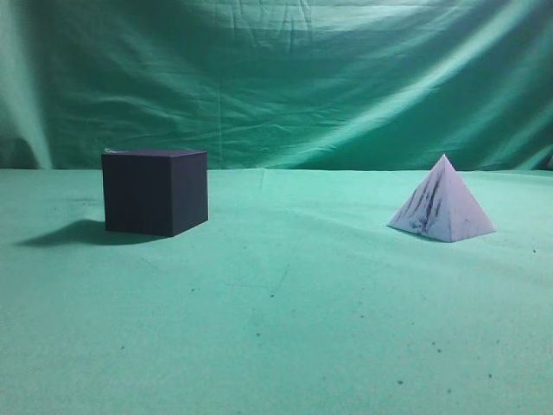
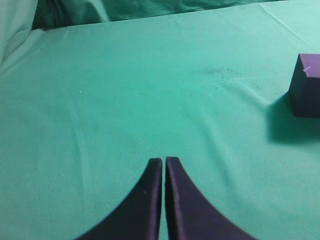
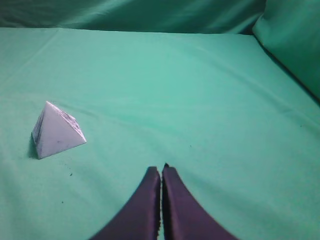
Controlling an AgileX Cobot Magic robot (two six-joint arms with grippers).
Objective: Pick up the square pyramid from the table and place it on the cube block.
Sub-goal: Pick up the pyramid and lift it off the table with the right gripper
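Both pairs of jaws are pressed together and gripping nothing. Seen from its own wrist camera, the left gripper (image 2: 163,160) is hanging above bare green cloth, with the cube block (image 2: 306,85) sitting well apart toward the right edge of that view. The right gripper (image 3: 160,169) is likewise hanging over the table (image 3: 210,100), and the square pyramid (image 3: 55,130) is lying off to its left, near but clearly not touching. Neither arm is showing in the exterior view.

In that exterior view the square pyramid (image 1: 441,201) is standing upright on its base at the right, while the cube block (image 1: 155,191) is standing at the left on the table (image 1: 285,303), the 2 well apart with open cloth between them.

Judging by its look, the pyramid is probably stiff and light, possibly foam or plastic, though the pictures are not settling that. Its 4 sloped faces are making the grasp awkward: fingers closing high up would likely be squeezing it downward and out. Taking hold low, across 2 opposite faces near the base, is looking safest. The right gripper is standing closer, so it seems the natural one to be spreading first. The cube's flat top is looking about as wide as the pyramid's base, so placement will be needing careful centring.
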